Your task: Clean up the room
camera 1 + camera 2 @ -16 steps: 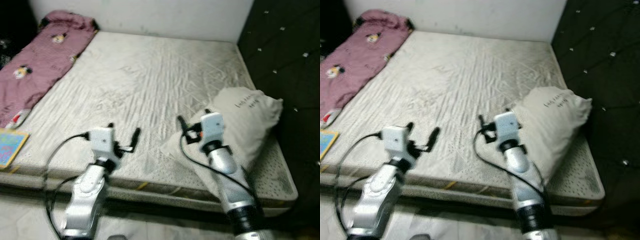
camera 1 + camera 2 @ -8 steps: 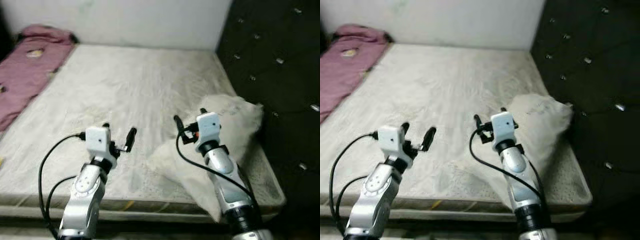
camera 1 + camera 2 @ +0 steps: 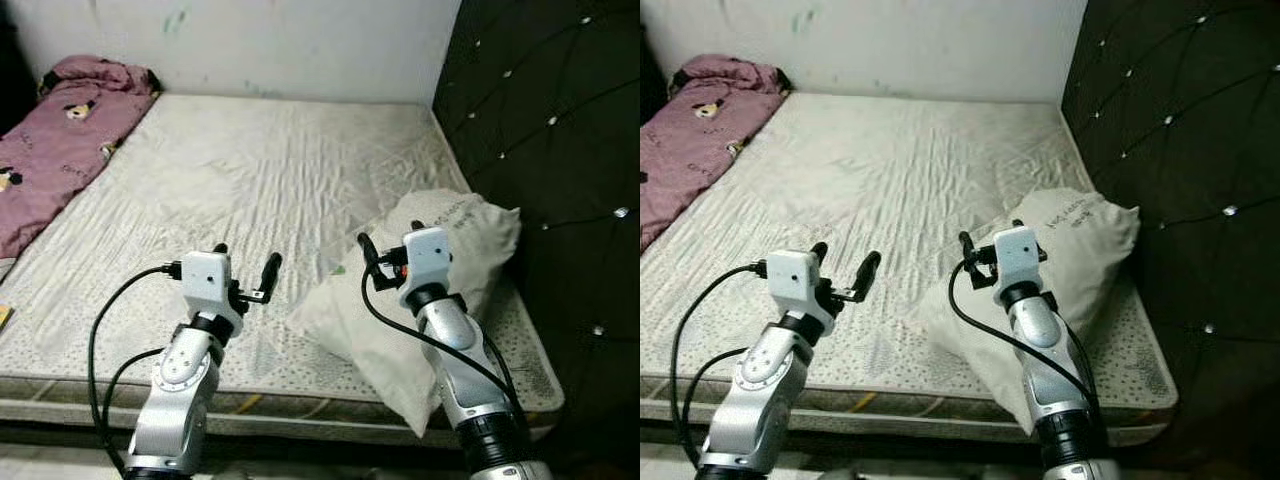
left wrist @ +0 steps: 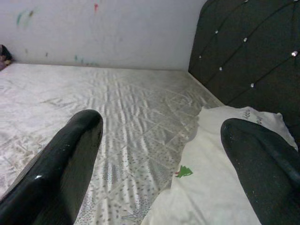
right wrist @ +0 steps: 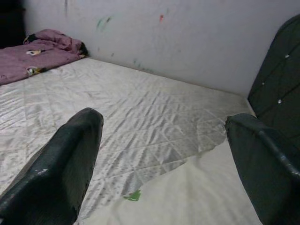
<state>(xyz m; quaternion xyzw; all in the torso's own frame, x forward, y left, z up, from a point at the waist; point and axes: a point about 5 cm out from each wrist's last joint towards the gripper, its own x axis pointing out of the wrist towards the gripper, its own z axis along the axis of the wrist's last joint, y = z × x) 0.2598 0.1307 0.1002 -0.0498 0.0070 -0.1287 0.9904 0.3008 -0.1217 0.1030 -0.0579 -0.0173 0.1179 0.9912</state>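
Observation:
A white pillow with small print lies on the mattress at its near right corner, against the dark headboard. My right gripper hovers open just over the pillow's near half, nothing between its fingers. My left gripper stands open above the bare mattress, left of the pillow's edge. In the left wrist view the pillow sits under the one finger. In the right wrist view the pillow lies low between the spread fingers. A pink cartoon-print blanket lies crumpled along the bed's far left side.
The black tufted headboard rises along the right of the bed. A pale wall closes the far side. The mattress's front edge runs just below my arms. A corner of a flat coloured thing peeks in at the left.
The camera has swung to the right and steadied, so the picture is sharper. Both grippers stay open in much the same pose; the pillow lies where it was.

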